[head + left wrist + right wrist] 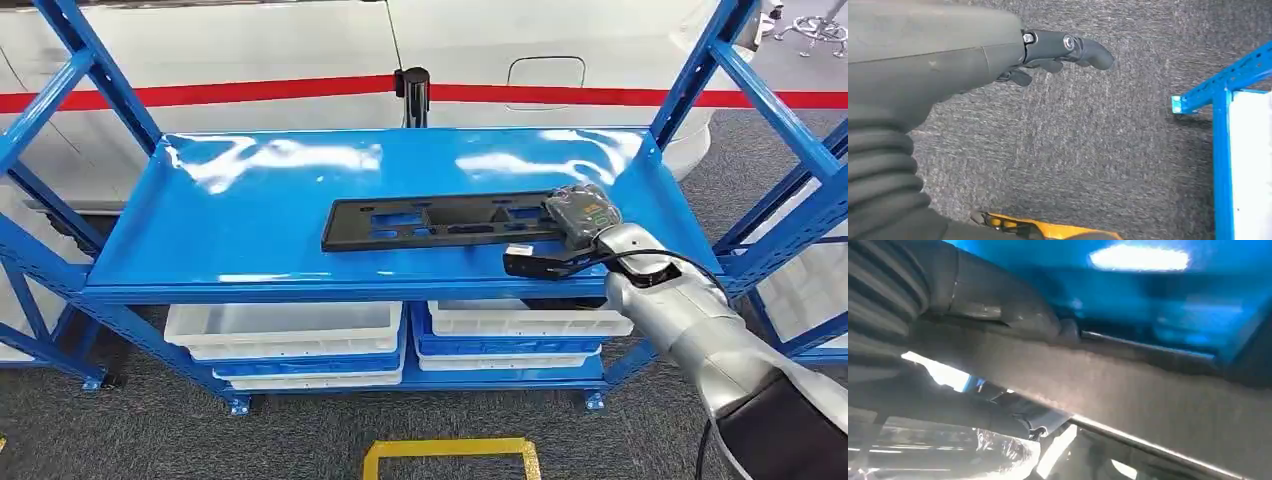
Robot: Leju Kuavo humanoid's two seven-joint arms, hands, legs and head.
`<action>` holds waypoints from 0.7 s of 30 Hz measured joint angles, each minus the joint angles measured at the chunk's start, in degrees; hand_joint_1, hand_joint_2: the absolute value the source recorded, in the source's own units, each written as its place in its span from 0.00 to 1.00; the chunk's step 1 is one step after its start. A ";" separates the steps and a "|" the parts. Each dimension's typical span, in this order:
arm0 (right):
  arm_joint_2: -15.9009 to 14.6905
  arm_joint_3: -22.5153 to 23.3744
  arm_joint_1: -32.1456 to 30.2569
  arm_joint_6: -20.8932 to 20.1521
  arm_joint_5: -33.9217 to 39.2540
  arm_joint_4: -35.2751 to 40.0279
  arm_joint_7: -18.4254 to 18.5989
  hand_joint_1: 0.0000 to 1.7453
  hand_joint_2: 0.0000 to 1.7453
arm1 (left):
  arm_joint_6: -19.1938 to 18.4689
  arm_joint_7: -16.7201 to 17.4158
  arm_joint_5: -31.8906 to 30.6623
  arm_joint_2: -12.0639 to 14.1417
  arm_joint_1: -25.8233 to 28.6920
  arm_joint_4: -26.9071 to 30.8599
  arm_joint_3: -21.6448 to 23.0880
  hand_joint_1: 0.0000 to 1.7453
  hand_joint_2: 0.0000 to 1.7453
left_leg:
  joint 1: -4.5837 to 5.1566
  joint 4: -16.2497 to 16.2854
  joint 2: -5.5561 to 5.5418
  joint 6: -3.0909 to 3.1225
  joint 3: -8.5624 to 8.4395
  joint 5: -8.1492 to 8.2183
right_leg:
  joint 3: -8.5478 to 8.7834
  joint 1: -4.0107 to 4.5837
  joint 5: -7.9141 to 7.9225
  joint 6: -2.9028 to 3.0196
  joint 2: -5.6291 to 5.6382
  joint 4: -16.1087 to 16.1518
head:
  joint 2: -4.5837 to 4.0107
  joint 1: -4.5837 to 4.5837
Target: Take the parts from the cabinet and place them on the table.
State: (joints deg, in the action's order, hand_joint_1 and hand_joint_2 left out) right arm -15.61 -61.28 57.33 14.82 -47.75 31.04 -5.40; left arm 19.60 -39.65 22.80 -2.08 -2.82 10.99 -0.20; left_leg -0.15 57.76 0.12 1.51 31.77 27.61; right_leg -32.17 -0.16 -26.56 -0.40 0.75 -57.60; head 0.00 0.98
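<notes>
Bins (285, 330) of white plastic sit on the lower level of the blue cabinet (140, 255), in the lower middle of the head view, stacked with blue trays between them; what they hold cannot be seen, as the top shelf covers them. On that glossy top shelf, right of centre, lies the part (440, 222), a long flat black frame with cut-outs, stretched left to right. The right hand (583, 215) rests at the part's right end, with clear wrap over its back; its fingers are clamped on the frame. In the right wrist view a blurred grey bar crosses the picture against the blue shelf, too close to read. The left hand (1058, 50) hangs over grey carpet, its dark fingers held open with nothing in them, a blue cabinet foot (1193, 100) at the right of that view. Behind the cabinet, across the top of the head view, stands a white car (500, 50) behind a red barrier tape (200, 95) on a black post (412, 95). Yellow floor tape (450, 455) marks the carpet at bottom centre.
</notes>
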 joint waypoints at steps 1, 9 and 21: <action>-0.63 1.09 -0.61 0.15 0.85 2.06 -0.85 1.00 1.00 | -0.24 -0.20 -0.35 0.00 0.01 0.00 -0.33 0.00 1.00 | 0.00 0.00 -0.02 0.00 0.00 0.00 | 0.00 0.00 0.00 0.00 0.00 0.00 | 0.00 0.07; -5.84 8.75 -7.59 -0.48 4.72 22.52 -4.06 1.00 1.00 | 0.37 -0.35 -1.88 -0.04 0.03 0.02 -1.99 0.00 1.00 | -0.03 0.00 -0.04 0.00 0.12 0.00 | -0.08 -0.01 0.00 0.00 -0.01 -0.01 | 0.00 0.04; -10.18 20.96 -16.82 2.25 2.46 48.85 -4.94 1.00 1.00 | 0.22 9.47 -4.83 -0.33 -0.13 0.00 -2.91 0.00 1.00 | 0.06 0.17 -0.06 0.08 0.30 0.09 | -0.20 -0.24 0.03 -0.05 -0.01 0.06 | 0.00 0.07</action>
State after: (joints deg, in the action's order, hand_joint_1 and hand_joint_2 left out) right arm -25.79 -40.32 40.51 17.07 -45.29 79.89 -10.34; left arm 19.82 -30.18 17.96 -2.40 -2.95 10.99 -3.10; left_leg -0.09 57.93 0.06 1.59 32.07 27.71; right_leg -32.37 -0.40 -26.53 -0.44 0.74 -57.53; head 0.00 1.05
